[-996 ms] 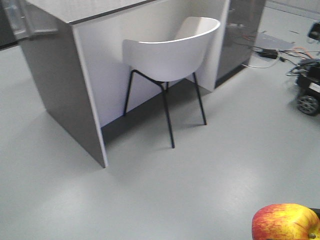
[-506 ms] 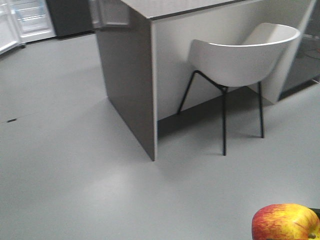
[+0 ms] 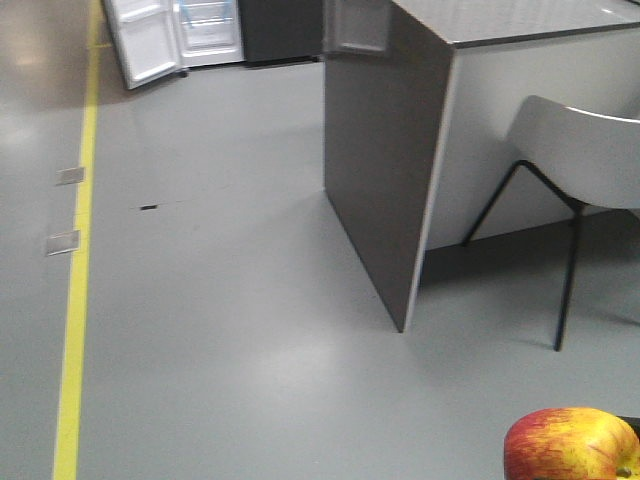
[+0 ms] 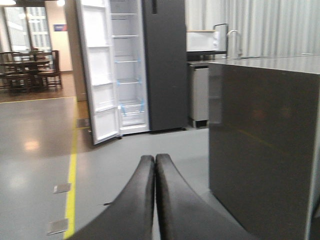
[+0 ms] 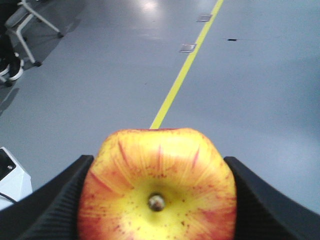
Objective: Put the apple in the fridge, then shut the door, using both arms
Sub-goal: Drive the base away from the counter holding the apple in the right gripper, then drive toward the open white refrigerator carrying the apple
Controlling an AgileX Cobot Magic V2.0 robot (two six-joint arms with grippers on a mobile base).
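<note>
Exterior front-facing view gives us mostly grey floor (image 3: 250,330), spreading from the lower left up to the top of the frame. A counter (image 3: 380,150) with a dark grey end panel and a speckled top stands on it at upper right of centre.

The fridge (image 4: 162,60) comes next. In the left wrist view it stands tall at upper centre, dark grey outside. Its white inside is open to us, with glass shelves edged in blue. Its door (image 4: 97,75) is swung wide at the upper left of that frame, white lining toward us. In the front-facing view the fridge is small at the top left, well apart from the apple.

A white chair (image 3: 590,160) on thin black legs sits at the right edge, just beside the counter. A yellow line (image 3: 75,300) runs down the left side of the floor, with two small metal floor plates (image 3: 62,242) just beside it.

We find the left gripper (image 4: 154,159) at the bottom centre of the left wrist view. Its two black fingers are pressed together along their length with nothing between them. The right gripper (image 5: 157,160) fills the bottom of the right wrist view, its ribbed black fingers (image 5: 55,205) clamped on either side of the apple (image 5: 157,187). The apple is red and yellow, with a small brown nub at its centre facing the camera, and it is held above the floor. In the front-facing view it shows at the lower right corner.
</note>
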